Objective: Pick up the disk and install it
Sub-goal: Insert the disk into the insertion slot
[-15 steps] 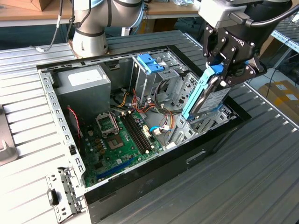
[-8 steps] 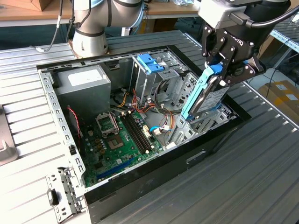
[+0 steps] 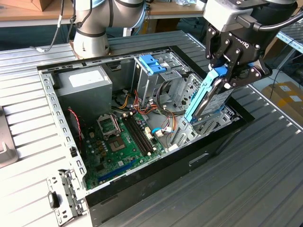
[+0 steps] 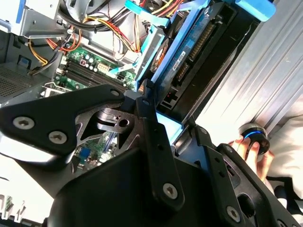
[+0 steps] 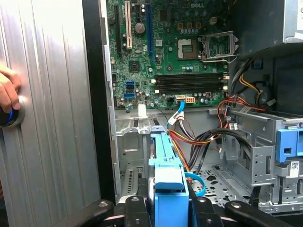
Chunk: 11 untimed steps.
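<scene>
The disk (image 3: 204, 99), a grey drive in bright blue rails, stands steeply tilted on edge at the exterior view's right end of the open computer case (image 3: 156, 177). My gripper (image 3: 226, 78) is shut on its upper end. Its lower end reaches into the metal bay (image 3: 215, 120) by the case's front wall; whether it is seated is hidden. In the first wrist view the disk's blue rail (image 5: 167, 163) runs away from the gripper (image 5: 168, 203) towards the motherboard. The second wrist view shows the disk's connector edge (image 4: 189, 52) past the black fingers (image 4: 151, 127).
Inside the case are the green motherboard (image 3: 120, 139), a grey power-supply box (image 3: 87, 82), coloured cables (image 3: 142, 106) and a drive cage with a blue clip (image 3: 152, 64). A person's hand (image 5: 7, 90) rests on a blue-ringed knob (image 4: 254, 135) on the ribbed metal table (image 3: 246, 179).
</scene>
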### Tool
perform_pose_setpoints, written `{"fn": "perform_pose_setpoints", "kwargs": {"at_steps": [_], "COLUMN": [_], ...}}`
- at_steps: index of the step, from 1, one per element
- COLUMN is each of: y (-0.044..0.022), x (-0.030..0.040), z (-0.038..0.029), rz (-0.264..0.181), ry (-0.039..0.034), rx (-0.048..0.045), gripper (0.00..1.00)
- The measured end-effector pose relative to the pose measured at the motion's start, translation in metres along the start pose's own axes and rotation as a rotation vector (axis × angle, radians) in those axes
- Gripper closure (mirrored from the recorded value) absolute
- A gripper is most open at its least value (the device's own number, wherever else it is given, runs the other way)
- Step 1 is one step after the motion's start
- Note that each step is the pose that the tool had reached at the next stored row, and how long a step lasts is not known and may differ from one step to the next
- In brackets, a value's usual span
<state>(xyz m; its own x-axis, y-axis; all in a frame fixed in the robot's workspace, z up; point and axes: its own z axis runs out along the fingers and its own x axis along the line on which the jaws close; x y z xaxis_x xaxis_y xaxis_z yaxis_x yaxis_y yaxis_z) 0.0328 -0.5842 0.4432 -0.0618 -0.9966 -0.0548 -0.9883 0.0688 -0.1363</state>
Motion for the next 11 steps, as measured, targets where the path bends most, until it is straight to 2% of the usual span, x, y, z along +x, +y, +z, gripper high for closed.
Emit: {"fn": "perform_pose_setpoints", "kwargs": {"at_steps": [5, 11], "y": [0.0, 0.0006], "x": [0.0001, 0.0003], "z": [0.0003, 0.0042], "rz": [-0.023, -0.024], "ry": [-0.0032, -0.0032], "rx": [-0.0012, -0.0013], "gripper": [0.63, 0.63]}}
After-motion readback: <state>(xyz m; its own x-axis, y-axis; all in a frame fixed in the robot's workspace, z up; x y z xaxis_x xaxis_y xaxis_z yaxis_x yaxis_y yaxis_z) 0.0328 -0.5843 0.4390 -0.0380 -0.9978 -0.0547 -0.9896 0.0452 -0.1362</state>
